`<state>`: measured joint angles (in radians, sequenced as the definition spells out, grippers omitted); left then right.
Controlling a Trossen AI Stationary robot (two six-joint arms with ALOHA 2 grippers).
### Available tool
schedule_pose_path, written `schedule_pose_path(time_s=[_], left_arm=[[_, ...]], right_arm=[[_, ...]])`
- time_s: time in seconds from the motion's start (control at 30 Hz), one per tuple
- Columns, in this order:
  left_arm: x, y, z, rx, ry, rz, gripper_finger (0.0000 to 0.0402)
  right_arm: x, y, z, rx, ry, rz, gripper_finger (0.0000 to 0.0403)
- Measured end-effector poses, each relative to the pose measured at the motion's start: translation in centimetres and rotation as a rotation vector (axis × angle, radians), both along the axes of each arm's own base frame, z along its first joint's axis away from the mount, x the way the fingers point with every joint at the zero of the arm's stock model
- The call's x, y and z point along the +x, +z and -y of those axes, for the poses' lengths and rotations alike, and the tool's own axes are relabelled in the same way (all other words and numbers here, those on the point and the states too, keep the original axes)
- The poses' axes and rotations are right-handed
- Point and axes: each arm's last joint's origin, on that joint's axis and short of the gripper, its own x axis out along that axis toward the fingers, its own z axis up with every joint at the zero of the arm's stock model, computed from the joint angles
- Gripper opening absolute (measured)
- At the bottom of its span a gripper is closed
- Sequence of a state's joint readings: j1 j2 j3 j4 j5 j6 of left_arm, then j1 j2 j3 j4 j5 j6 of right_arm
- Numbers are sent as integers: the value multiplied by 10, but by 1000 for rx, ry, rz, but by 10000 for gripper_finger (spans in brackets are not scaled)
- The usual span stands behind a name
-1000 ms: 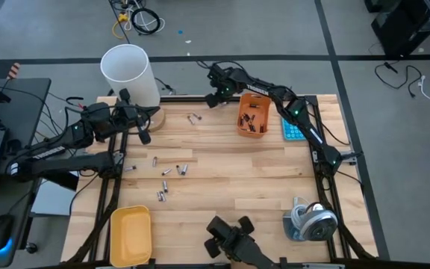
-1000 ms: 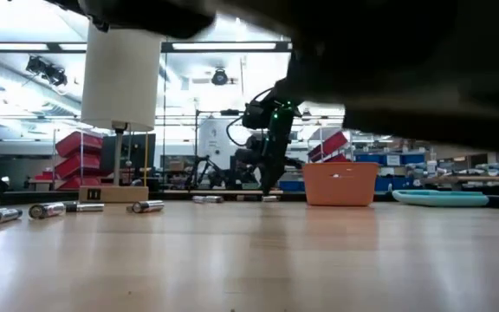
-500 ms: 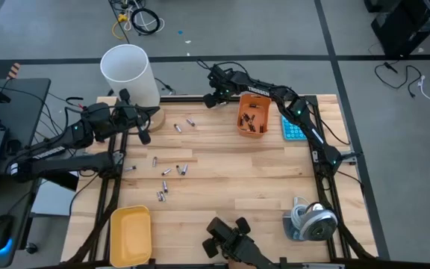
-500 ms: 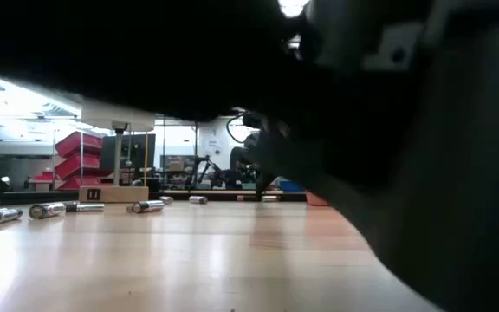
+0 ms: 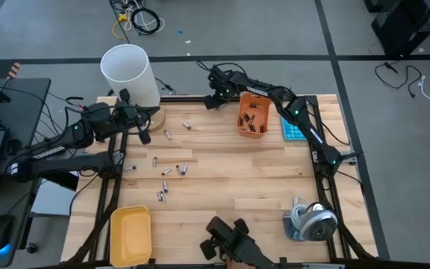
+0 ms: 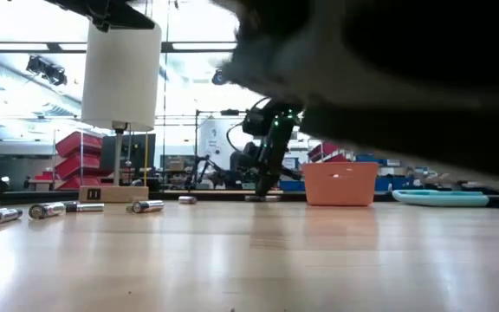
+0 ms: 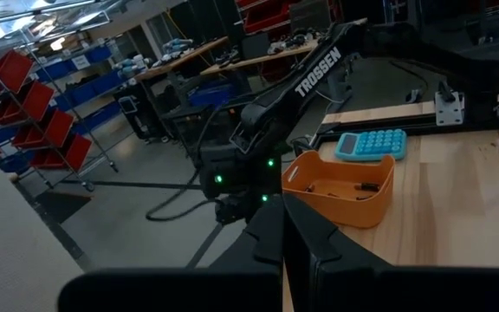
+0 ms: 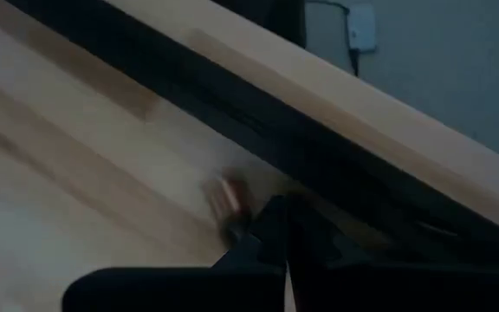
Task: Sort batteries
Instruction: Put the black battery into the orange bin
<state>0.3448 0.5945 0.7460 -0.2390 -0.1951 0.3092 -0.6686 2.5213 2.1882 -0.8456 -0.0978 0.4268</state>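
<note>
Several small silvery batteries [image 5: 169,170] lie loose on the wooden table [image 5: 230,172], left of its middle. Two more [image 5: 169,134] [image 5: 187,125] lie nearer the far edge. An orange bin [image 5: 252,113] at the far side holds dark batteries. My right gripper [image 5: 213,101] is shut and points steeply down at the table's far edge, left of the bin. One small blurred battery [image 8: 228,204] lies right beside its fingertips [image 8: 271,217]. My left gripper [image 5: 143,136] is shut and level above the table's far left corner, holding nothing. My right gripper stands with its shut fingertips close beside a small battery [image 8: 230,208] that lies on the wood by the far edge rail. The fingers slant down from above. I cannot tell whether they touch it.
A tall white lamp [image 5: 129,73] stands on a block at the far left corner. A blue calculator [image 5: 293,128] lies right of the orange bin. A yellow tray [image 5: 130,235] sits at the near left, a tape roll [image 5: 312,220] at the near right.
Two batteries that lay together near the far edge have rolled apart across the wood, toward the table's left and near side. One has gone farther than the other. My right gripper has stayed at the far edge.
</note>
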Motion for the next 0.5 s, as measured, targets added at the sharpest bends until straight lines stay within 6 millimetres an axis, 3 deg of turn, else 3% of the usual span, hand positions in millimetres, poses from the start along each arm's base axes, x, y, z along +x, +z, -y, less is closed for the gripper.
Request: schedule_pose_path(time_s=[0.27,0.5], left_arm=[[0,-1,0,-4,0,-12,1],[0,-3,0,-10,0,-28,1]], right_arm=[[11,11,-14,-19,41,-16,0],[10,20,-15,-74,144,-43,0]])
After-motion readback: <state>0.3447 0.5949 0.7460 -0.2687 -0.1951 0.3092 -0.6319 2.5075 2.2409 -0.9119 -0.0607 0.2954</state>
